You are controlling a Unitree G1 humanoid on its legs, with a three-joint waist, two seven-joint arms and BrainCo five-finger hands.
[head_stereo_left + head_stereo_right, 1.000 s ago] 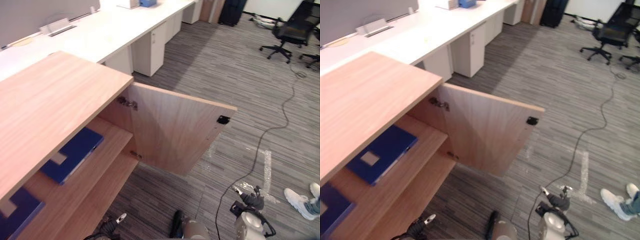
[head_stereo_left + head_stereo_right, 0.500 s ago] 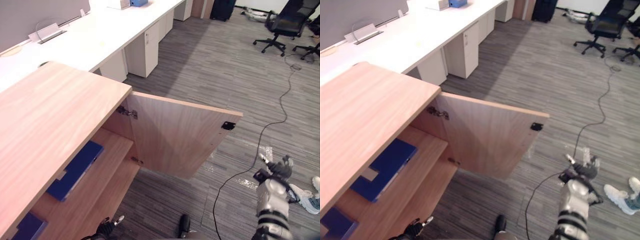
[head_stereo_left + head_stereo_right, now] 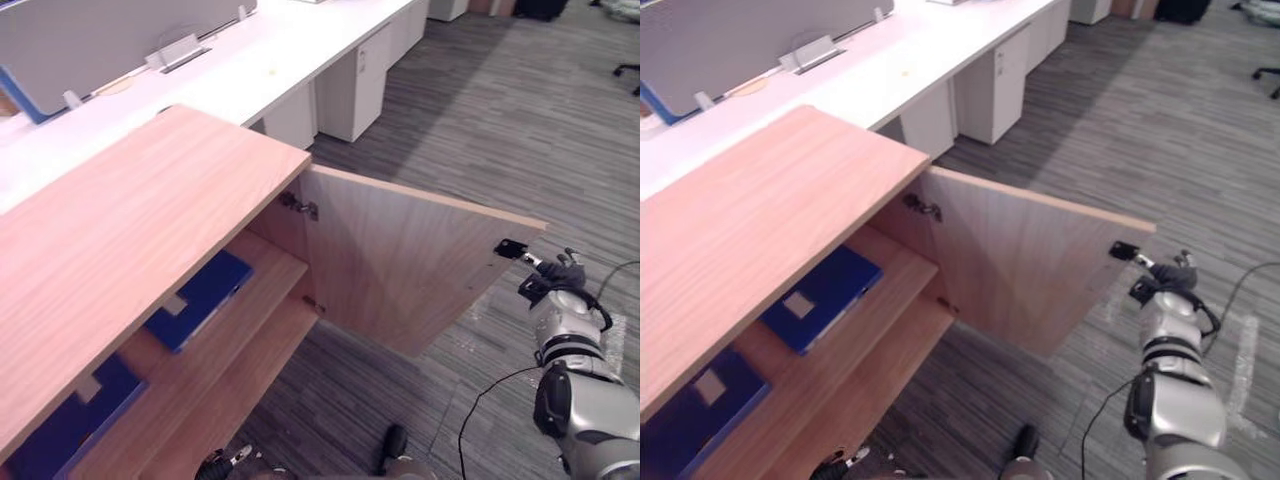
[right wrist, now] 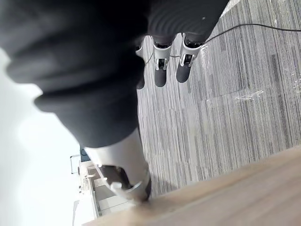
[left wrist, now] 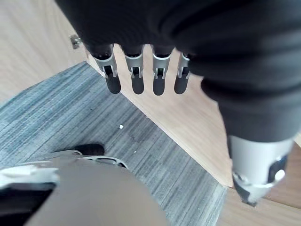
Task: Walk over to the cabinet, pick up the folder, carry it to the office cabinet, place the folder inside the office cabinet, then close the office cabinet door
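The office cabinet (image 3: 130,215) stands with its door (image 3: 410,262) swung wide over the grey striped carpet (image 3: 520,120). A blue folder (image 3: 820,297) lies flat on the upper shelf (image 3: 902,262) inside, with a pale label on its cover. A second blue folder (image 3: 695,410) lies farther along the same shelf, nearer the camera, apart from the first.

The right hand (image 3: 557,275) is stretched out at the door's free edge, just beside the small black latch (image 3: 509,247) fixed near the top corner. Its fingers (image 4: 161,71) are straight and slightly spread over the carpet, holding nothing. The thumb runs down to the door's wooden edge, though whether it presses there cannot be told.

The left hand (image 5: 157,75) hangs low in front of the cabinet. Its fingers (image 5: 113,77) are straight, set side by side with small gaps, and empty, with a wooden board and carpet beyond the tips.

Behind the cabinet runs a long white worktop (image 3: 270,65) backed by a grey partition screen (image 3: 110,40). White drawer pedestals (image 3: 352,85) stand under the worktop.
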